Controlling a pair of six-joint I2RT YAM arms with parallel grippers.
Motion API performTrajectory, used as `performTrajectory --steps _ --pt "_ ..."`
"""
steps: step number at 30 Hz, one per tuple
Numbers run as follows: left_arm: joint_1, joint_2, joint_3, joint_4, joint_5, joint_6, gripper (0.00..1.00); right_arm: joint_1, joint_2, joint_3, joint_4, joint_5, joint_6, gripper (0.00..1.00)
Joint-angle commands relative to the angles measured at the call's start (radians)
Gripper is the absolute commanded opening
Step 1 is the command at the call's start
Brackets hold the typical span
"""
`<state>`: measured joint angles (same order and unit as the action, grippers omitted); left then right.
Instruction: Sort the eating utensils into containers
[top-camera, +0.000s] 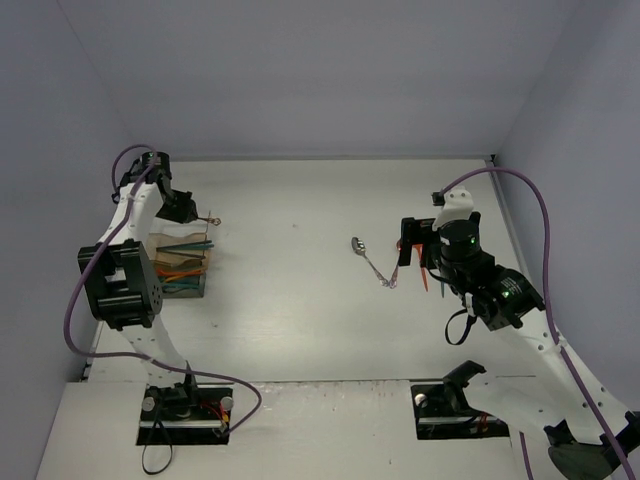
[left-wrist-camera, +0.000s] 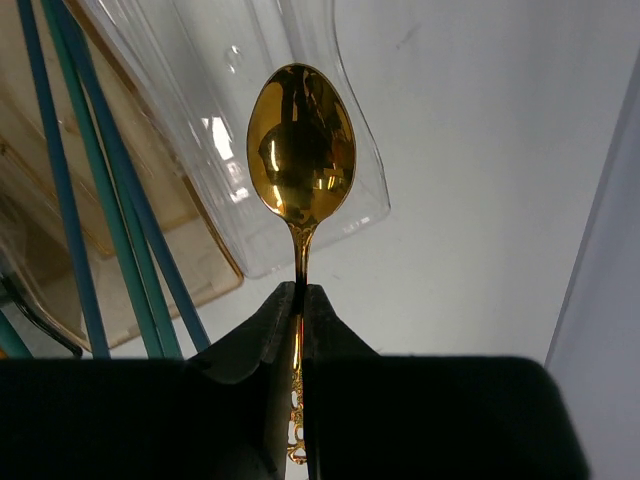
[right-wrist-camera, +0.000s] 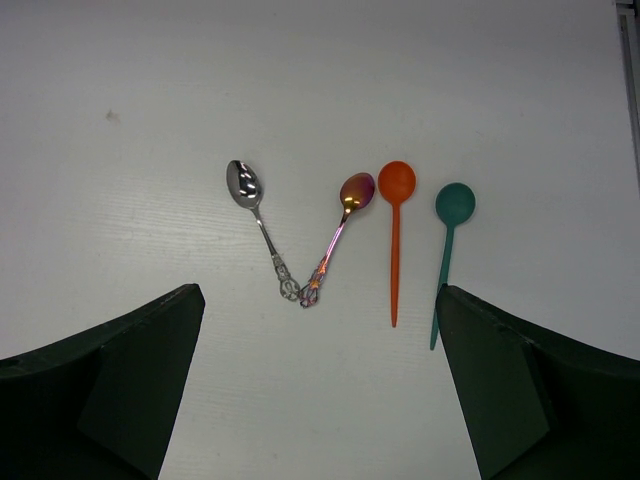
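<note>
My left gripper (top-camera: 192, 212) (left-wrist-camera: 301, 300) is shut on the handle of a gold spoon (left-wrist-camera: 300, 150), whose bowl (top-camera: 212, 220) hangs over the far right corner of the clear container (top-camera: 178, 262) (left-wrist-camera: 230, 130). Teal chopsticks (left-wrist-camera: 110, 200) and orange and teal utensils lie in the container. My right gripper (top-camera: 415, 252) (right-wrist-camera: 318, 340) is open and empty, hovering above several spoons on the table: a silver spoon (right-wrist-camera: 258, 222) (top-camera: 366, 256), an iridescent purple-gold spoon (right-wrist-camera: 340, 225), an orange spoon (right-wrist-camera: 395, 230) and a teal spoon (right-wrist-camera: 450, 240).
The container stands at the table's left edge, close to the left wall. The table's right edge (right-wrist-camera: 628, 60) runs well beyond the teal spoon. Purple cables (top-camera: 520, 185) loop over both arms.
</note>
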<state>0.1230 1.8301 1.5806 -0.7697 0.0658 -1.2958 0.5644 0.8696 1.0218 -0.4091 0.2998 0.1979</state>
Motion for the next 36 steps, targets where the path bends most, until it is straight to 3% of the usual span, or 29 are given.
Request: performTrajectory --steps 1,14,27,32,36 --pt "0.047 -0.008 0.041 0.030 0.041 -0.007 0.00 -0.001 0.010 0.014 0.047 0.039 -0.018 1.00" --pt "0.123 0.117 0.110 0.029 0.092 0.016 0.03 -0.003 0.031 0.008 0.047 0.045 -0.023 1.00" --pt "0.122 0.066 0.150 0.030 0.062 0.102 0.45 -0.003 0.052 0.003 0.047 0.029 -0.021 1.00" --pt "0.046 -0.040 0.148 0.031 0.001 0.238 0.61 -0.006 0.088 0.003 0.047 -0.025 -0.013 1.00" --pt "-0.099 -0.166 0.142 0.041 -0.116 0.480 0.74 -0.010 0.166 0.009 0.046 -0.120 -0.006 1.00"
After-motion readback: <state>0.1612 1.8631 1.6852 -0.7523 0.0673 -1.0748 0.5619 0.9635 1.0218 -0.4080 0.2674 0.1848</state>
